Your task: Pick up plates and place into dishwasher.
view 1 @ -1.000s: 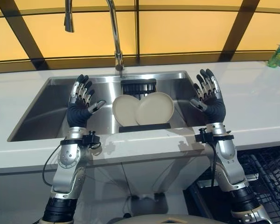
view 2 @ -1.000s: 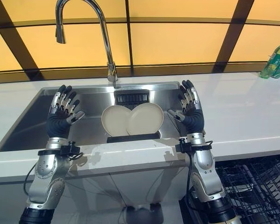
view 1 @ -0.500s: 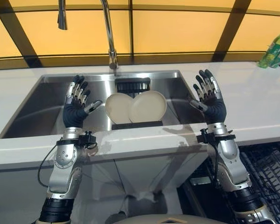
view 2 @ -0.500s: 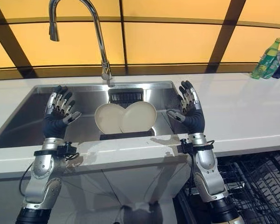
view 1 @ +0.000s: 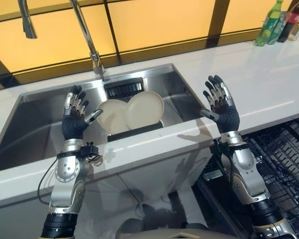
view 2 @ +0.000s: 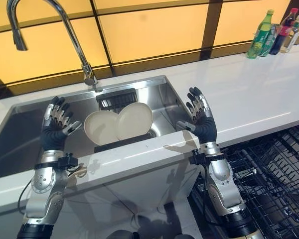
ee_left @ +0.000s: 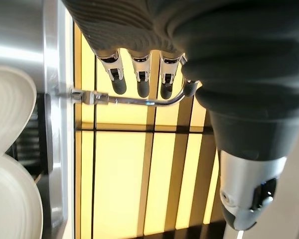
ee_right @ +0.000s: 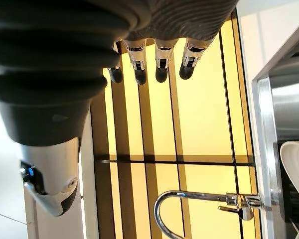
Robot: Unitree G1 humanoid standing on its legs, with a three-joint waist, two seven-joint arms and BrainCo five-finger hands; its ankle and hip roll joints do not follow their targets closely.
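Plates (view 1: 130,112) stand on edge in sink (view 1: 35,124), between raised hands; left hand (view 1: 74,119) nearer, right hand (view 1: 220,107) farther; both spread, empty.

Whole view swung toward the right end of the surface (view 2: 249,94): bottles (view 2: 276,32) at its far right corner now more fully seen, dishwasher rack (view 2: 274,174) more exposed below its front edge. Both hands shifted a little; no real shift of plates (view 1: 129,112).
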